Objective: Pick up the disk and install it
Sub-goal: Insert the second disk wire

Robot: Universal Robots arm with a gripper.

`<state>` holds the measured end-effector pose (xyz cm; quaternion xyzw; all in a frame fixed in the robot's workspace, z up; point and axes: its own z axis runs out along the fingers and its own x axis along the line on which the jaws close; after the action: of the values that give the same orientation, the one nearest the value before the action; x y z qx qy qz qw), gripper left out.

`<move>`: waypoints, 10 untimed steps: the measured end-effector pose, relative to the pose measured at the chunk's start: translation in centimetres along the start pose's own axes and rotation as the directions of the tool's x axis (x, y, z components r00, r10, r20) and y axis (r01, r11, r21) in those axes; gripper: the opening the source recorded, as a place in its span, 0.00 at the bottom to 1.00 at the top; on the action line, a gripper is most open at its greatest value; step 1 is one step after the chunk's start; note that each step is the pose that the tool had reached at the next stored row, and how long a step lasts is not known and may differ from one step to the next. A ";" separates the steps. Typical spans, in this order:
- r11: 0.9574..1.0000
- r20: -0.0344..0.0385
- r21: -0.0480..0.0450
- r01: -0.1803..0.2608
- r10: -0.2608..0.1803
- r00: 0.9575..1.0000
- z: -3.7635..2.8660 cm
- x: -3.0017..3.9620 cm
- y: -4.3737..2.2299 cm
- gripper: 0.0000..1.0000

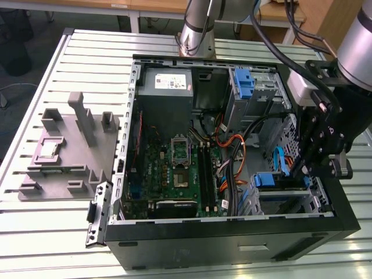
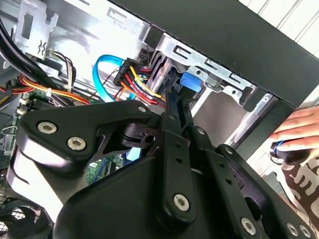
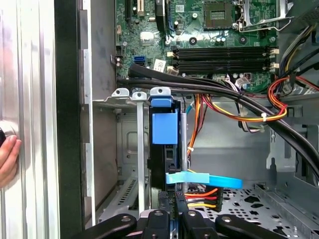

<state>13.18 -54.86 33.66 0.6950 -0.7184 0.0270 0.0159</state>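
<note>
Now pincer (image 3: pixel 172 219) clamped narrow on the disk (image 3: pixel 164 149), standing edge-up in the drive cage (image 3: pixel 127 144), walls close alongside.

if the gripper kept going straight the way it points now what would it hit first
Most likely the disk: in the first wrist view the gripper points along its edge, standing in the drive cage with its blue rail ahead. Depth is unclear, so it may already be touching.

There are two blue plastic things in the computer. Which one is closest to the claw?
The blue rail in the lower drive cage, right beside the claw. The other blue bracket sits farther off, up by the grey power supply.
</note>
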 end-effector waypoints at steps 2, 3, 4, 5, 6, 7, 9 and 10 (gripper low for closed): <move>1.000 0.000 0.000 0.000 0.000 1.000 0.02 0.00 0.03 0.16; 1.000 0.000 0.000 0.000 0.000 1.000 0.03 -0.01 0.05 0.16; 1.000 0.000 0.000 0.000 0.000 1.000 0.05 -0.02 0.06 0.16; 1.000 0.000 0.000 0.000 0.000 1.000 0.06 -0.02 0.08 0.16; 1.000 0.000 0.000 0.000 0.000 1.000 0.08 -0.03 0.09 0.16; 1.000 0.000 0.000 0.000 0.000 1.000 0.10 -0.04 0.09 0.16; 1.000 0.000 0.000 0.000 0.000 1.000 0.14 -0.06 0.10 0.16; 1.000 0.000 0.000 0.000 0.000 1.000 0.16 -0.07 0.10 0.16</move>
<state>13.08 -54.80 33.50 0.6949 -0.7184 0.0272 0.0161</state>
